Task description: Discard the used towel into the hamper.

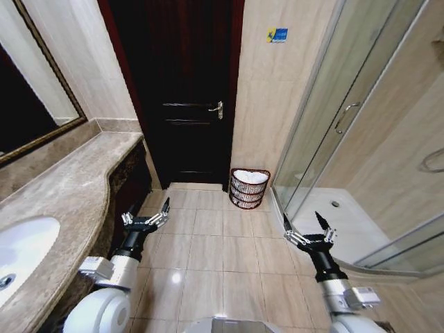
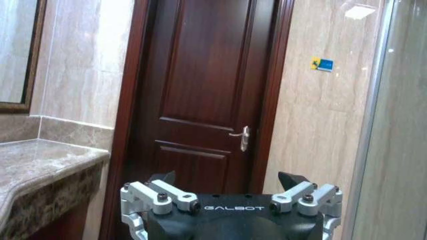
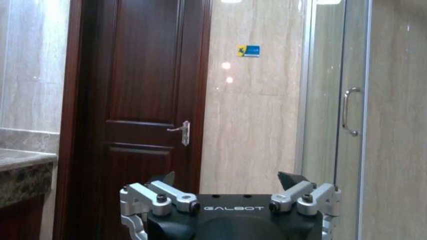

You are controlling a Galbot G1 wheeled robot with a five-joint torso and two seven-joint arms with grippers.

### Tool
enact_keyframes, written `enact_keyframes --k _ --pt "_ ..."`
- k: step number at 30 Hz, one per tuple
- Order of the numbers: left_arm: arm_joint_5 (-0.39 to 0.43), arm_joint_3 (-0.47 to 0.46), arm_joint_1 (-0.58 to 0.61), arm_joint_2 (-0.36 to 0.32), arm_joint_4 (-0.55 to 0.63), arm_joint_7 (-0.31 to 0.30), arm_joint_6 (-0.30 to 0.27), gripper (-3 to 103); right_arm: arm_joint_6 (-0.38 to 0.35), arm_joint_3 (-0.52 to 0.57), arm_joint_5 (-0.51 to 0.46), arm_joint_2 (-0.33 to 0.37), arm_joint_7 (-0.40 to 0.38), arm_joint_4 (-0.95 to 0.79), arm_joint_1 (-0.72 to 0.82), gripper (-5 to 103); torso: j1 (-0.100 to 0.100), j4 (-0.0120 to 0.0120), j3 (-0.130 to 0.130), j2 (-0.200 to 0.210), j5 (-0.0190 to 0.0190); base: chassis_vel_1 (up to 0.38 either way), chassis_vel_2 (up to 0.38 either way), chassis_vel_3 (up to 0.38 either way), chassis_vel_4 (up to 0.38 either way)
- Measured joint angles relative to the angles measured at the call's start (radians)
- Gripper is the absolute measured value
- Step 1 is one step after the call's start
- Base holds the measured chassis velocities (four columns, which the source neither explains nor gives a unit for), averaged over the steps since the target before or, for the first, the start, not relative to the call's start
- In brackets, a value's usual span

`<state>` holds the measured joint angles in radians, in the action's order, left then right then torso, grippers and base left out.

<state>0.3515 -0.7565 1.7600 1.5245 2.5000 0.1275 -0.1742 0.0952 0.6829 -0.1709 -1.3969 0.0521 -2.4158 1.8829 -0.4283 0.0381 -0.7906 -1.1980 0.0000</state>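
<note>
"GALBOT" marks the open left pincer (image 2: 227,182).

We read "GALBOT" in pale letters on the black body of the left gripper (image 2: 228,186), low in its wrist view, and again on the right gripper (image 3: 228,185). The small blue-and-yellow wall sticker (image 3: 248,50) is illegible.

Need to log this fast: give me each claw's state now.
Left claw: open, empty, well above the floor by the counter.
Right claw: open, empty, near the shower.
</note>
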Motion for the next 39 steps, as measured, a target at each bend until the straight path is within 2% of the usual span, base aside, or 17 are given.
enact_keyframes --k 18,39 --pt "0.0 0.0 0.0 0.0 0.0 0.0 0.0 100 0.0 0.0 0.0 0.0 0.0 0.0 0.0 100 0.0 0.0 0.0 0.0 -0.0001 0.063 -0.062 -0.065 0.067" --pt "0.0 0.0 0.0 0.0 0.0 0.0 0.0 100 0.0 0.0 0.0 0.0 0.0 0.0 0.0 100 0.0 0.0 0.0 0.0 0.0 0.0 0.0 0.0 0.0"
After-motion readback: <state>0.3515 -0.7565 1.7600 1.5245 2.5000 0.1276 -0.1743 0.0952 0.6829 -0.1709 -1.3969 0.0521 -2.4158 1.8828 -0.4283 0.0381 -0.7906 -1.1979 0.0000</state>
